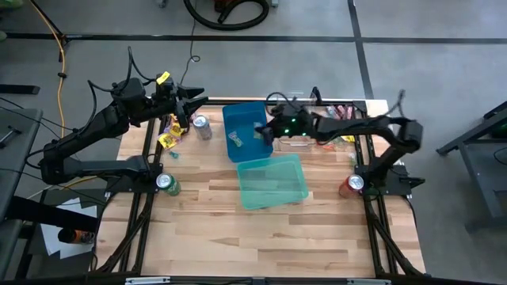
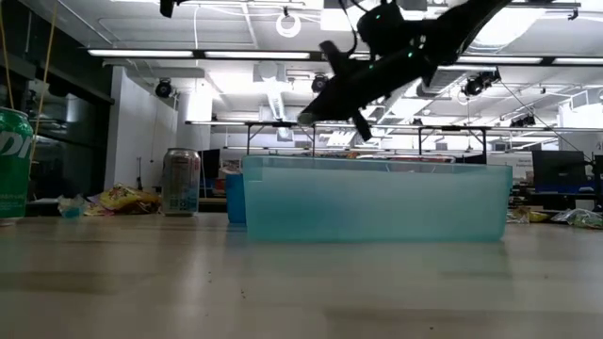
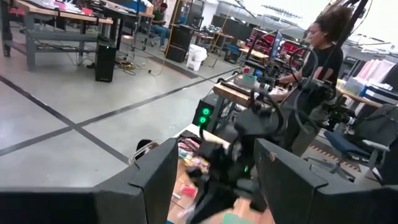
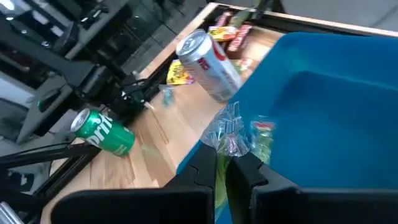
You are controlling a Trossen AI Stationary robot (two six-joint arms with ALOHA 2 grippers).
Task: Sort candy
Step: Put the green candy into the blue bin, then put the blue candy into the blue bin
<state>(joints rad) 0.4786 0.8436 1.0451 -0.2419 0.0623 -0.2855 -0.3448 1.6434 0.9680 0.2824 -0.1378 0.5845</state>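
Observation:
My right gripper (image 1: 263, 131) hangs over the blue bin (image 1: 244, 119), shut on a small candy (image 4: 232, 133) in a clear crinkled wrapper with green in it. One more candy (image 1: 235, 139) lies on the blue bin's floor. Yellow and maroon candy (image 1: 169, 136) lies in a heap on the table's left by the silver can (image 1: 202, 127). More candy (image 1: 342, 112) lies at the far right. My left gripper (image 1: 192, 104) is held level and open, above the table's far left, with nothing between its fingers (image 3: 155, 183). My right gripper pinches the candy's lower part (image 4: 222, 163) between its two fingertips. The clear twisted end (image 4: 231, 127) sticks out past the tips. The fingers slant down from the table's right side. The candy is lifted clear, above the blue bin's right side.
A teal bin (image 1: 272, 180) stands just in front of the blue one. A green can (image 1: 166, 184) stands by the left arm's base and a red can (image 1: 352, 184) by the right arm's base. A person (image 3: 324, 43) shows in the room beyond the table.

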